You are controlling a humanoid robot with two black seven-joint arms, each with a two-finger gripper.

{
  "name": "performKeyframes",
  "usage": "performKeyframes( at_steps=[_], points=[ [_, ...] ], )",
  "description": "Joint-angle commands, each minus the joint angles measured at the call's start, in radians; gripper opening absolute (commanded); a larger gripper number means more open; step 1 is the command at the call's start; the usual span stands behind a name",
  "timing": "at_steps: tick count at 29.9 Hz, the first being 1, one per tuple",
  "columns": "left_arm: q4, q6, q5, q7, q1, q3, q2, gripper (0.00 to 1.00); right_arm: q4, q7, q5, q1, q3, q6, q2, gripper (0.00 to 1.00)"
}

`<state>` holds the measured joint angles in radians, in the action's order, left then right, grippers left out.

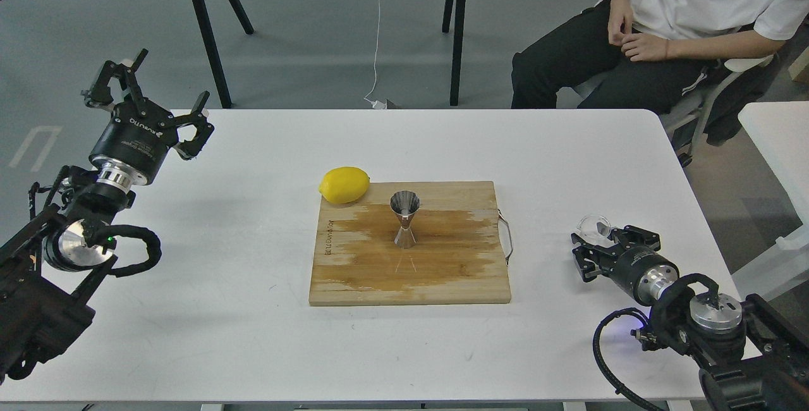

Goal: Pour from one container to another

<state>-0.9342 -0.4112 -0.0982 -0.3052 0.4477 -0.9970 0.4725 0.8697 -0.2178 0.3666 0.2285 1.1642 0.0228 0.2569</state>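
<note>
The clear glass cup is at the right side of the white table, right of the cutting board, and looks tilted. My right gripper lies low over the table and is shut on the cup at its fingertips. The steel hourglass jigger stands upright in the middle of the wooden cutting board, well left of the cup. My left gripper is raised above the table's far left corner, open and holding nothing.
A yellow lemon rests at the board's far left corner. The board has a wet stain and a metal handle on its right edge. A seated person is beyond the far right corner. Another table's edge is at right.
</note>
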Motion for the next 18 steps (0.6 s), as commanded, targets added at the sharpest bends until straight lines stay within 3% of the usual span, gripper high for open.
performKeyframes(
  at_steps=[1,6,10,12,18],
  points=[
    [0.000,0.000,0.000,0.000,0.002,0.000,0.000,1.00,0.002,0.000,0.000,0.000,0.000,0.000,0.001,0.68],
    [0.000,0.002,0.000,0.000,0.002,0.001,0.000,1.00,0.002,0.003,0.000,0.000,0.002,0.000,0.001,0.82],
    [0.000,0.002,0.000,0.000,0.002,0.001,0.000,1.00,0.002,0.006,0.000,0.000,0.015,0.002,0.002,0.84],
    [0.000,0.000,0.000,0.000,0.002,0.001,0.000,1.00,0.002,0.006,0.000,-0.001,0.019,0.002,0.002,0.80],
    [0.000,0.002,0.000,0.000,0.002,0.001,0.000,1.00,0.002,0.003,0.000,0.000,0.019,0.002,0.002,0.55]
  ],
)
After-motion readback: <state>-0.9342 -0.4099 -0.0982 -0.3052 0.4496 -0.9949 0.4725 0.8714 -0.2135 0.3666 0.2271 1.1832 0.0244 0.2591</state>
